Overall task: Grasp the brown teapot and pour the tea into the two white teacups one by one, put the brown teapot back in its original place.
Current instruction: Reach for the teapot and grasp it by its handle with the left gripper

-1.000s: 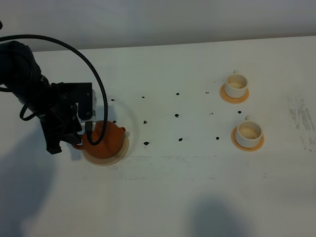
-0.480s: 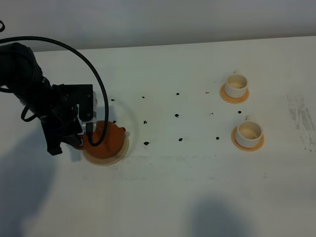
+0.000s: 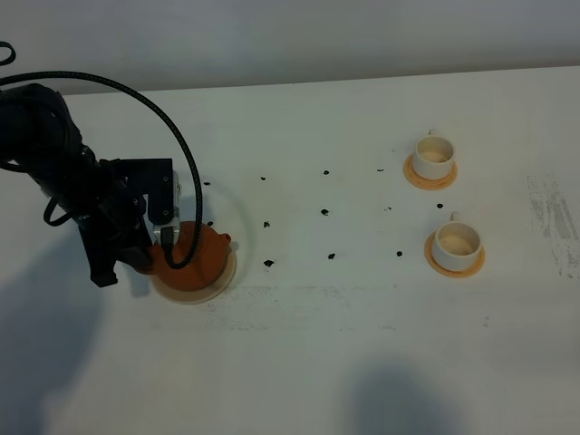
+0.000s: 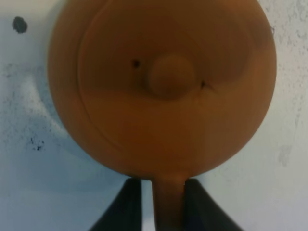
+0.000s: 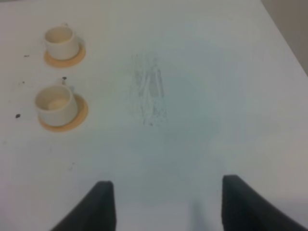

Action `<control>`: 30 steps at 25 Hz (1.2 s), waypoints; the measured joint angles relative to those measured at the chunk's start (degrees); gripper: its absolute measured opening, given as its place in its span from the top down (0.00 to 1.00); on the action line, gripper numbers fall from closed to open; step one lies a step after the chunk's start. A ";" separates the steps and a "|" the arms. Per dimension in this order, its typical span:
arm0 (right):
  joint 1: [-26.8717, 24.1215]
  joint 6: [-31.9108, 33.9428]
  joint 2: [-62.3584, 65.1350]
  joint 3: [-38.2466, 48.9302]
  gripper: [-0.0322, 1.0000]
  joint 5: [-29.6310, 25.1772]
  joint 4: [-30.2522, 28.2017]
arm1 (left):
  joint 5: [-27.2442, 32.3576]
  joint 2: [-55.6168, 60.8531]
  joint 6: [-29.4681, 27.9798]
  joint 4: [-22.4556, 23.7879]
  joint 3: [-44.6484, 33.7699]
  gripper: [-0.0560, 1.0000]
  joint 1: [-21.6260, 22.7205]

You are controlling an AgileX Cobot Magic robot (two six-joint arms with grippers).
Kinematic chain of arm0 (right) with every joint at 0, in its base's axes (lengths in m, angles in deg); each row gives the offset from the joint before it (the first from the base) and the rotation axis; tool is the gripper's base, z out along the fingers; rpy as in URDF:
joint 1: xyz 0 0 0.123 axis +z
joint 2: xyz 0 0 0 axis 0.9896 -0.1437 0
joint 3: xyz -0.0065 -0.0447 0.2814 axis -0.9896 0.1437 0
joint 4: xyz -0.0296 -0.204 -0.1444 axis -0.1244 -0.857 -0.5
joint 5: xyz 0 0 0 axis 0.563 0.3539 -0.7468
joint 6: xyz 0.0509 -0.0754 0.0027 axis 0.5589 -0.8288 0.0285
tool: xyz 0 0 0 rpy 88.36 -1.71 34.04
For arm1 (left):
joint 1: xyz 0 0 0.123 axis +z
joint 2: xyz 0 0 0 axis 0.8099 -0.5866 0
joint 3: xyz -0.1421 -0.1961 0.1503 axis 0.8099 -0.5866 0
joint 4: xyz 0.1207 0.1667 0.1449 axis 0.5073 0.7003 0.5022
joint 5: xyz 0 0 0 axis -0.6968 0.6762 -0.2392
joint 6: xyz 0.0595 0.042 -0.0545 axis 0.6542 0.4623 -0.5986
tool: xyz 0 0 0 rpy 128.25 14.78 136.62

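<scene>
The brown teapot point(image 3: 198, 254) point(image 4: 163, 86) sits on its cream disc, the original place point(image 3: 227, 275), at the left of the table. My left gripper point(image 3: 145, 261) point(image 4: 162, 185) is at the pot's left side, its two black fingers closed around the loop handle. The two white teacups point(image 3: 433, 156) point(image 3: 453, 242) stand on orange-tan coasters at the right, one behind the other; the right wrist view also shows them point(image 5: 60, 41) point(image 5: 54, 103). My right gripper point(image 5: 167, 183) hangs open over bare table with nothing between its fingers.
Small black specks point(image 3: 268, 263) dot the table between the pot and the cups. A grey scuff mark point(image 3: 553, 222) point(image 5: 149, 91) lies near the right edge. The left arm's black cable point(image 3: 172, 145) arches over the teapot.
The left gripper's fingers have closed in on the teapot's handle. The teapot and cups have not moved.
</scene>
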 joint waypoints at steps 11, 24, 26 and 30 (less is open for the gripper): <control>0.00 0.00 0.00 0.00 0.51 0.00 0.00 | 0.01 0.00 -0.12 -1.28 0.00 0.86 0.10; 0.00 0.00 0.00 0.00 0.51 0.00 0.00 | -0.90 0.61 2.37 -5.13 -0.02 0.86 -0.01; 0.00 0.00 0.00 0.00 0.51 0.00 0.00 | -0.90 0.61 2.64 -5.50 -0.02 0.86 -0.01; 0.00 0.00 0.00 0.00 0.51 0.00 0.00 | -1.29 0.68 2.83 -6.23 -0.02 0.86 -0.38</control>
